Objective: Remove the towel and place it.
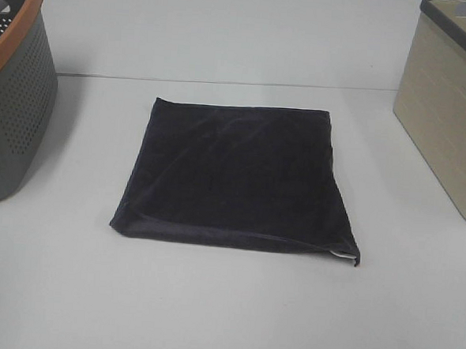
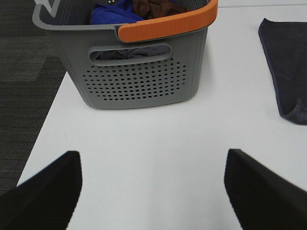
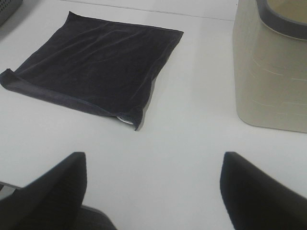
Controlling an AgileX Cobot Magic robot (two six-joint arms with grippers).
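Observation:
A dark navy towel (image 1: pixel 237 175) lies folded flat in the middle of the white table. A small white edge pokes out under its near right corner (image 1: pixel 341 254). The towel also shows in the right wrist view (image 3: pixel 96 64), and its edge in the left wrist view (image 2: pixel 288 67). My left gripper (image 2: pixel 153 191) is open and empty, over bare table in front of the grey basket. My right gripper (image 3: pixel 153 191) is open and empty, over bare table between the towel and the beige basket. Neither gripper shows in the exterior high view.
A grey perforated basket with an orange rim (image 1: pixel 9 90) stands at the left; in the left wrist view it (image 2: pixel 139 72) holds blue and brown cloth. A beige basket with a dark rim (image 1: pixel 451 109) stands at the right (image 3: pixel 271 72). The table's left edge (image 2: pixel 45 124) meets dark floor.

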